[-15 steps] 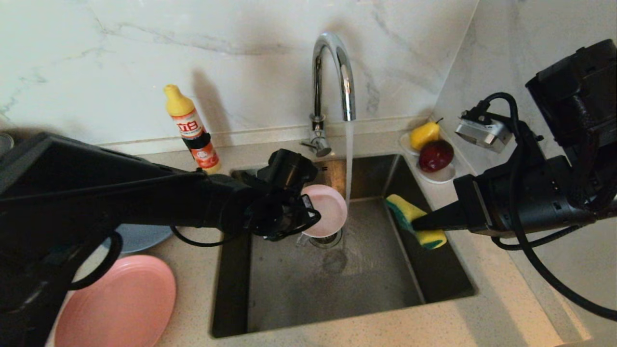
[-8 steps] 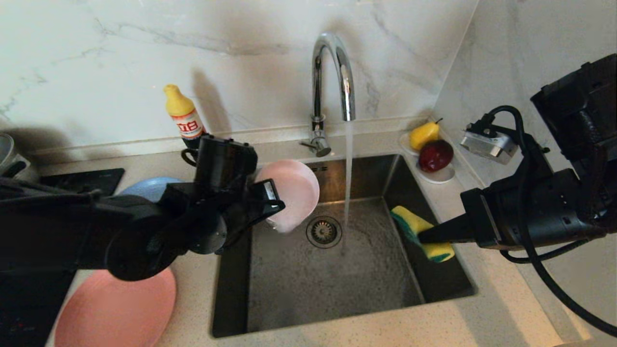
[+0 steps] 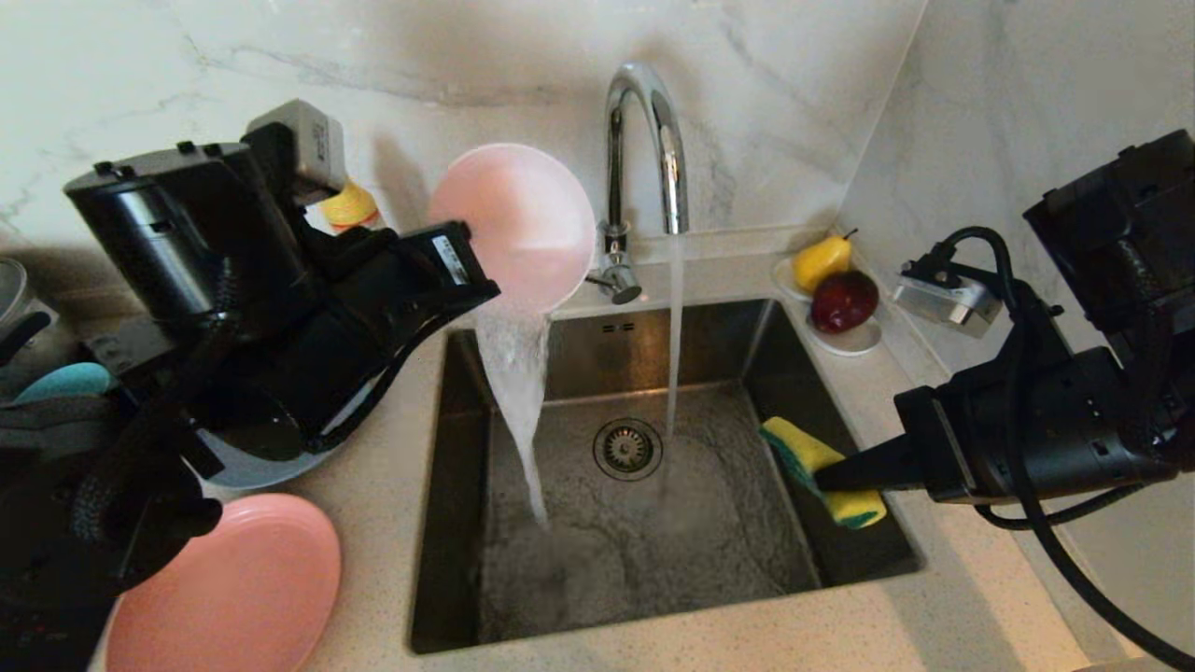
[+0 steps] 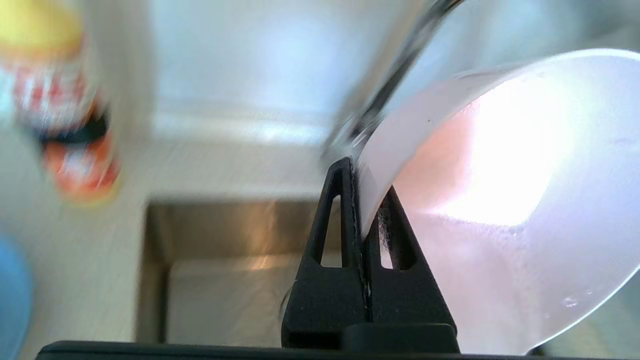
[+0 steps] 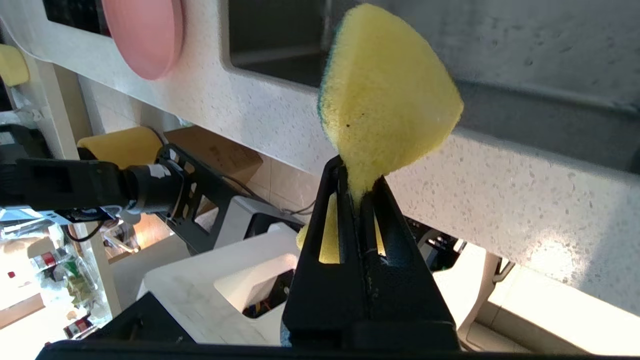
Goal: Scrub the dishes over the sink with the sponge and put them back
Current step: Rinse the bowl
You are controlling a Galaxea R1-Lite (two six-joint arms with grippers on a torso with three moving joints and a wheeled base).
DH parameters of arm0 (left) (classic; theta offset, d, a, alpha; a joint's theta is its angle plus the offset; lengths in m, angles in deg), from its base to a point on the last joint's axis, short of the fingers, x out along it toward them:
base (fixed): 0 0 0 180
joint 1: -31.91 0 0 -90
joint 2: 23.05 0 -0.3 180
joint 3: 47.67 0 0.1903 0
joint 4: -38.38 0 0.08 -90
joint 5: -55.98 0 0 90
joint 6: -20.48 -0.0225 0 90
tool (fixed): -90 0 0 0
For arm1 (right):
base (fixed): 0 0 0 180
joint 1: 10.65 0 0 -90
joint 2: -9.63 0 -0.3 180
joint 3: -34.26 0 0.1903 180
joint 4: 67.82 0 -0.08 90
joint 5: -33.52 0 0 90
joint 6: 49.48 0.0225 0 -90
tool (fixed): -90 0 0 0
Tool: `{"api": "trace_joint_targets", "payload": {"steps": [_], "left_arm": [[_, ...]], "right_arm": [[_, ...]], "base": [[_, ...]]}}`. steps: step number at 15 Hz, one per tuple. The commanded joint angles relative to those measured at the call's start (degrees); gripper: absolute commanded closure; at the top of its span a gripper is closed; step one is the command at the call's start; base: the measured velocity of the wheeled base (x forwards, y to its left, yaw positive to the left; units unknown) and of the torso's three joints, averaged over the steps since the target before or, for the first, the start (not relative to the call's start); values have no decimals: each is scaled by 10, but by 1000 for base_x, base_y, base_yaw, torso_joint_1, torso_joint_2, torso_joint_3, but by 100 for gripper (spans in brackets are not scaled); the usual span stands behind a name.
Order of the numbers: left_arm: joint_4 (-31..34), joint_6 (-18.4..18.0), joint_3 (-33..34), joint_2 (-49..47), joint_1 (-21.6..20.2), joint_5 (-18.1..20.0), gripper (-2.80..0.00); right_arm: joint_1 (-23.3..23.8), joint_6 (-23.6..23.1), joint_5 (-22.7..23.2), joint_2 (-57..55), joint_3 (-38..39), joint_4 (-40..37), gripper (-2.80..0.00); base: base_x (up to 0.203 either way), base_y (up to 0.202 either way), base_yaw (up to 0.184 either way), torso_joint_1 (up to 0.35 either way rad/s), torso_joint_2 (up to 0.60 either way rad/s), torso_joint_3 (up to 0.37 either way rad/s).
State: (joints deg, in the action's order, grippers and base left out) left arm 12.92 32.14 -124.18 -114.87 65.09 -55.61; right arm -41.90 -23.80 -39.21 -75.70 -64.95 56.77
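My left gripper (image 3: 481, 280) (image 4: 362, 195) is shut on the rim of the pale pink bowl (image 3: 513, 224) (image 4: 510, 210), held high and tipped over the sink's (image 3: 560, 355) back left corner. Water pours from the bowl into the basin. My right gripper (image 3: 822, 476) (image 5: 357, 182) is shut on the yellow-and-green sponge (image 3: 822, 457) (image 5: 387, 95) above the sink's right side. A pink plate (image 3: 233, 588) lies on the counter at front left. The grey-blue plate (image 3: 252, 471) and teal bowl (image 3: 61, 381) peek out behind my left arm.
The chrome faucet (image 3: 644, 140) runs a stream of water into the basin by the drain strainer (image 3: 627, 448). A detergent bottle (image 3: 350, 207) stands at the back wall behind my left arm. A white dish with a pear and red fruit (image 3: 836, 289) sits at back right.
My left arm lifted the pink bowl from low in the sink, swung it left and up, and tipped it so water now pours out. The right gripper with the sponge barely moved.
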Motion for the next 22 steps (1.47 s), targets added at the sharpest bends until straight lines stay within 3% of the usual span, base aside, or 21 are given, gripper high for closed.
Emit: {"api": "trace_joint_targets", "payload": {"steps": [1,4,8,12,18,19,22], "left_arm": [[-32,-27,1,14,0,35,0],[-54,-48,1,17,-1,53,0],[-129,-74,8,38,-3,78,0],[-147,-102,15,68,-3,103,0],[-128,-99,18,68,-6,99,0],[-102,-97,17,70,-15,99,0],[114,-86,4,87,-60,98,0]], "right_arm": [[0,1,1,2,4,0,0],[0,0,1,4,5,8,0],[0,1,-1,7,13,22,0],[0,-1,0,4,25,23,0],[0,-1,0,7,18,23,0],[0,0,-1,17,20,23,0],[8,-1,-3,32,24,23,0]], "base": [[0,0,0,0,0,0],[0,0,0,0,0,0],[0,0,0,0,0,0],[0,0,0,0,0,0],[0,0,0,0,0,0],[0,0,0,0,0,0],[0,0,0,0,0,0]]}}
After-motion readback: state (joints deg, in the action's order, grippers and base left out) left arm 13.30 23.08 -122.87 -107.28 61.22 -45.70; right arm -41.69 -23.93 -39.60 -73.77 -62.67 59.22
